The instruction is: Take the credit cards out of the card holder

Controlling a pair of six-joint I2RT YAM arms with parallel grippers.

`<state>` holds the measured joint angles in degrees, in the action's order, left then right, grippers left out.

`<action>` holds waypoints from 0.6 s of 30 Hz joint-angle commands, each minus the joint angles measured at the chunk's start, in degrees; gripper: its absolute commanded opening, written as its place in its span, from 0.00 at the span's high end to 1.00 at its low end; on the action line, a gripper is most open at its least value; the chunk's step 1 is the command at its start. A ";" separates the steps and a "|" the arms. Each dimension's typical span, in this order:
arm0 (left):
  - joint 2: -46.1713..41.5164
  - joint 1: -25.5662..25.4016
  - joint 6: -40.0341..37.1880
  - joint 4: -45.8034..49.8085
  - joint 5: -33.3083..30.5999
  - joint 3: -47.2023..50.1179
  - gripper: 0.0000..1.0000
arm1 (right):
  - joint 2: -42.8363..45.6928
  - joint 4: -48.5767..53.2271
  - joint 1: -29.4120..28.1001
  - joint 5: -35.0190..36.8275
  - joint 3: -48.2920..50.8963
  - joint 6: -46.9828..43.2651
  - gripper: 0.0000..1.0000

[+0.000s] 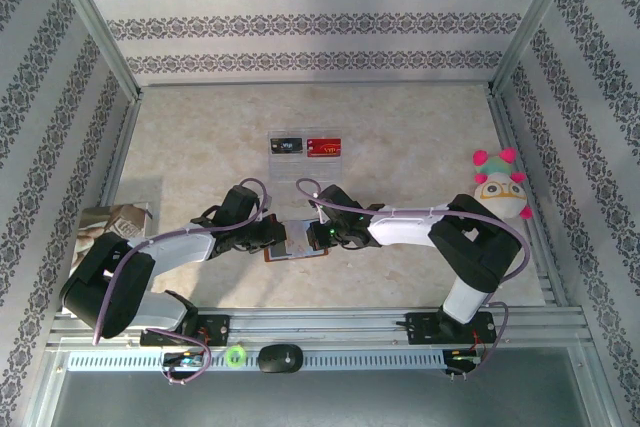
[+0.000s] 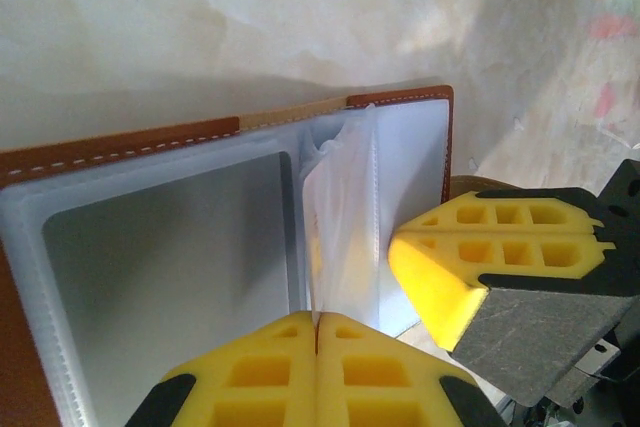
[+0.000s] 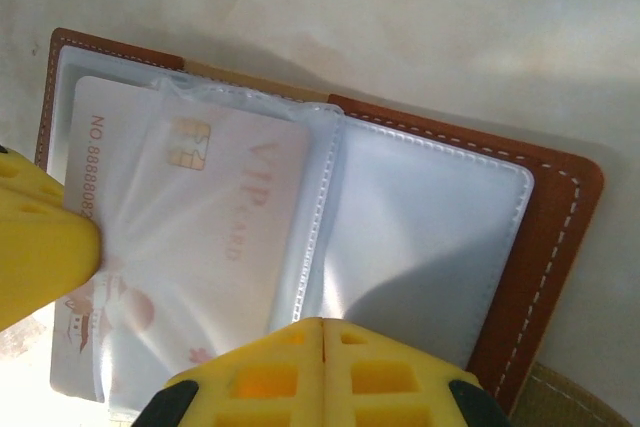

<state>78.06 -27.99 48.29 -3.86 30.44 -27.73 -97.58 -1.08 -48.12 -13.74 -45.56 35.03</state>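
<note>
At the far left of the table (image 1: 420, 147), a booklet (image 1: 115, 219) lying flat against the side wall. Well right of it, the left fingers (image 2: 260, 372): yellow pads pressed together and clamped on one thin clear sleeve leaf of the card holder (image 1: 297, 247), with that leaf standing upright from the spine. Card holder spread open and flat on the table between the two arms, under their fingers. Brown leather cover with pale stitching along the edge, clear plastic sleeves inside over a grey lining. Seen from the right wrist, a pale card (image 3: 200, 237) tucked in one sleeve, with a gold chip, the letters VIP, a row of digits along one long edge and a faint reddish drawing near a corner. Farther back toward the rear wall, well apart from the holder, a clear tray (image 1: 306, 134) carrying two credit cards flat and side by side: black card (image 1: 285, 145) on the left, red card (image 1: 325, 147) on the right. Right fingers (image 3: 390, 377) closed pad to pad over the near edge of the sleeves, just beside the left pair. Cannot tell whether anything is pinched between them. At the far right, a white plush toy (image 1: 500, 192) with pink knobs, near the right wall.
</note>
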 commanded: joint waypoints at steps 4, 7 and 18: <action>-2.14 2.53 -2.93 1.18 1.31 1.23 1.00 | 0.02 6.60 1.09 4.68 2.41 0.49 0.95; -1.65 4.99 -2.52 -1.17 5.80 2.42 1.00 | -0.15 6.61 1.10 4.85 2.36 0.59 0.95; -0.58 6.26 -2.11 -2.96 8.34 3.40 0.80 | -0.47 5.68 0.92 4.38 2.41 0.49 0.95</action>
<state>77.34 -22.68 46.78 -6.02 38.61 -24.95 -97.23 -1.08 -48.12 -13.08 -45.25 35.48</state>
